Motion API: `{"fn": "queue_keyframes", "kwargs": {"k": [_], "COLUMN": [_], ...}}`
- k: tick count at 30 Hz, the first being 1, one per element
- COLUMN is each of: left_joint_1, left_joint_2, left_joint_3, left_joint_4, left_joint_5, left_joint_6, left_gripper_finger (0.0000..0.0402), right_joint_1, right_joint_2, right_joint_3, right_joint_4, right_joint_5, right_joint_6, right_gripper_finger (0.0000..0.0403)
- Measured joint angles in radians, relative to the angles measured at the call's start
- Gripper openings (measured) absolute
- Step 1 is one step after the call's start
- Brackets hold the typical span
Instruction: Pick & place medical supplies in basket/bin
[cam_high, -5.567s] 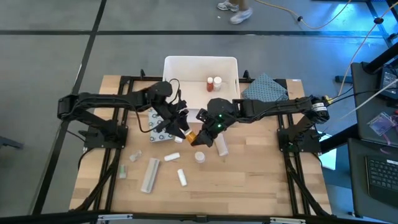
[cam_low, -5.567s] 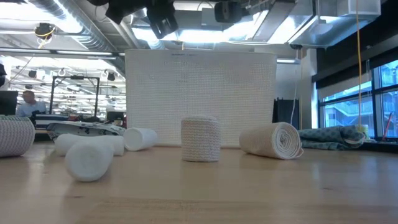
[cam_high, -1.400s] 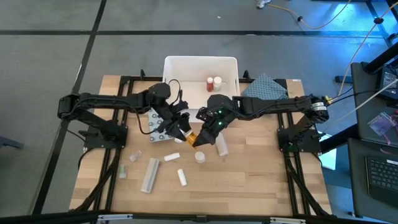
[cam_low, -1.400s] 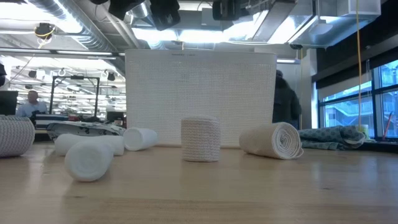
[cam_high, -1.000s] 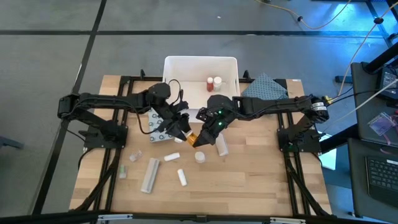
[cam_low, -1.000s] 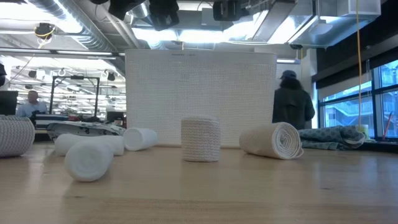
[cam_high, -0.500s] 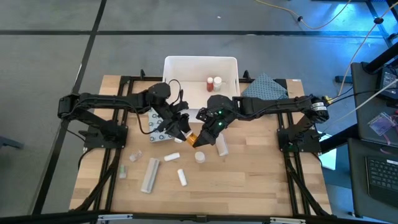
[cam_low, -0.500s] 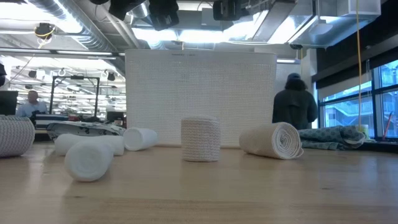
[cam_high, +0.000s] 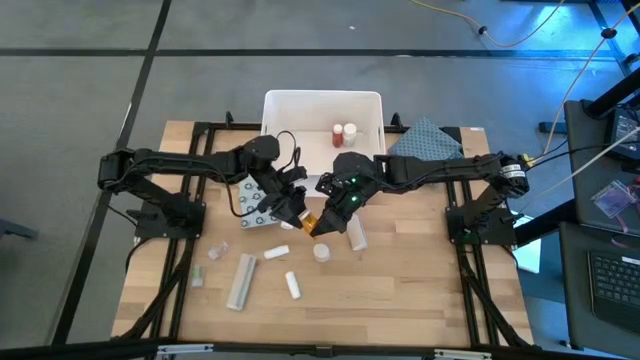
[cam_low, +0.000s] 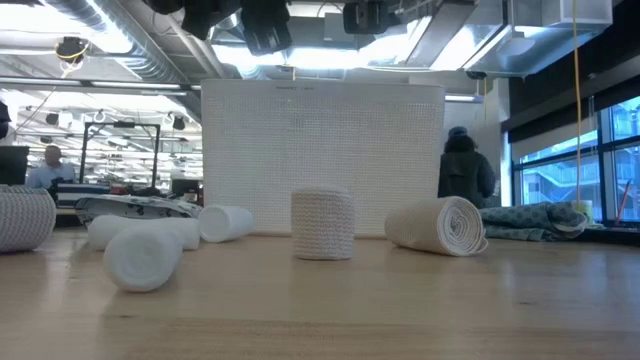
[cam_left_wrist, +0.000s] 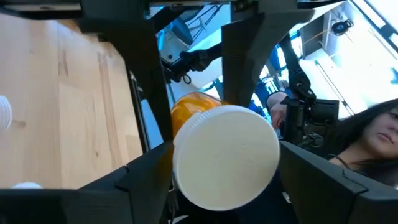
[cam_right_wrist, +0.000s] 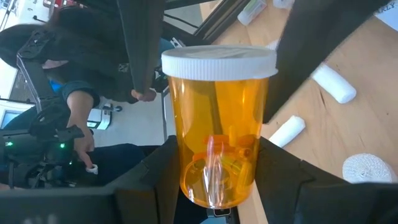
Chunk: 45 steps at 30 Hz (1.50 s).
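Note:
An orange pill bottle (cam_high: 311, 221) with a white cap (cam_left_wrist: 227, 155) hangs above the table's middle, between my two grippers. My right gripper (cam_high: 322, 222) is shut on its orange body (cam_right_wrist: 217, 137). My left gripper (cam_high: 299, 214) comes from the other side, and the cap fills the gap between its fingers. The white bin (cam_high: 275, 110) stands at the far edge with one red and one white bottle in it. On the table lie white rolls (cam_high: 321, 253) (cam_high: 357, 237) (cam_high: 293, 285), a long pale tube (cam_high: 241, 281) and a grey dotted packet (cam_high: 252, 208). My left gripper has the bottle's white cap between its two fingers, one on each side of the rim (cam_left_wrist: 177, 155). The fingers come about level from the table's left, along the bottle's axis, and the cap's flat top faces the wrist. My right gripper pinches the orange body's lower part (cam_right_wrist: 180, 168) between its two fingers, which slant down from the table's right. The bottle is lifted clear of the table, with its cap end toward the left arm.
A blue-grey patterned cloth (cam_high: 430, 140) lies at the far right beside the bin. Small clear pieces (cam_high: 217, 250) lie near the left edge. In the low view the bin's wall (cam_low: 320, 150) stands behind the rolls (cam_low: 323, 222), and a person (cam_low: 462, 165) stands beyond the table.
Only my left arm has moved a little, and the bottle hangs in the same place. The person behind the table has come into the low view.

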Motion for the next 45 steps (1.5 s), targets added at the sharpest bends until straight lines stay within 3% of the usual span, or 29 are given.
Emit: {"fn": "queue_keyframes", "kwargs": {"k": [18,22,31,38,45], "left_joint_1": [0.001,0.001,0.006,0.037,0.142], "left_joint_2": [-0.003,-0.003,-0.005,-0.010,-0.010], "left_joint_3": [0.000,0.000,0.001,0.002,0.045], "left_joint_4": [0.036,0.040,0.053,0.105,0.144], "left_joint_5": [-0.003,-0.008,-0.006,0.008,0.005], "left_joint_6": [0.000,0.000,0.000,-0.001,-0.040], "left_gripper_finger": [0.0230,0.0224,0.0222,0.0220,0.0218], "right_joint_1": [0.000,0.000,-0.043,-0.091,-0.096], "right_joint_2": [-0.003,-0.002,-0.025,-0.156,-0.290], "right_joint_3": [0.002,0.002,-0.001,-0.001,-0.001], "right_joint_4": [0.002,0.002,0.000,-0.037,-0.151], "right_joint_5": [-0.020,-0.017,-0.020,0.199,0.391], "right_joint_6": [-0.013,-0.029,-0.105,-0.148,-0.234], "right_gripper_finger": [0.0174,0.0198,0.0296,0.0309,0.0309]}}
